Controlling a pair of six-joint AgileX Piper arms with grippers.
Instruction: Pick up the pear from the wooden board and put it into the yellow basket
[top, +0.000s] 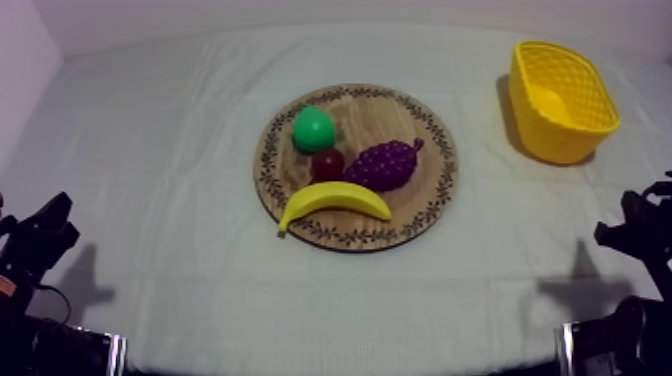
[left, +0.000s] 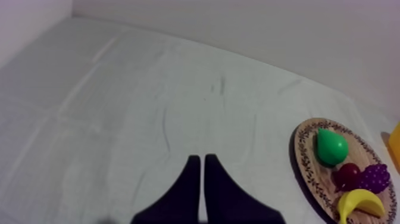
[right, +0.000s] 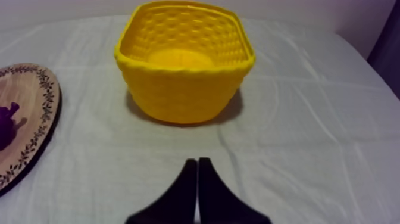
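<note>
Left gripper (left: 200, 159) and right gripper (right: 197, 162) rest closed on nothing; pear (top: 313, 128) lies just beside small red fruit (top: 327, 163), so a careless grasp could displace both.

The board (top: 432, 190) lies on the table (top: 150, 200) at the centre of the frame. The basket (top: 556, 145) stands at the upper right of the frame, well apart from the board.

On the board:
- The pear (top: 313, 129) sits at the upper left.
- The small fruit (top: 327, 163) sits just below the pear.
- The grapes (top: 383, 165) lie to the right of the small fruit, touching it.
- The banana (top: 334, 203) lies crosswise below both.

My left gripper (left: 199, 158) is over bare table, well apart from the board. My right gripper (right: 197, 161) faces the basket.
</note>
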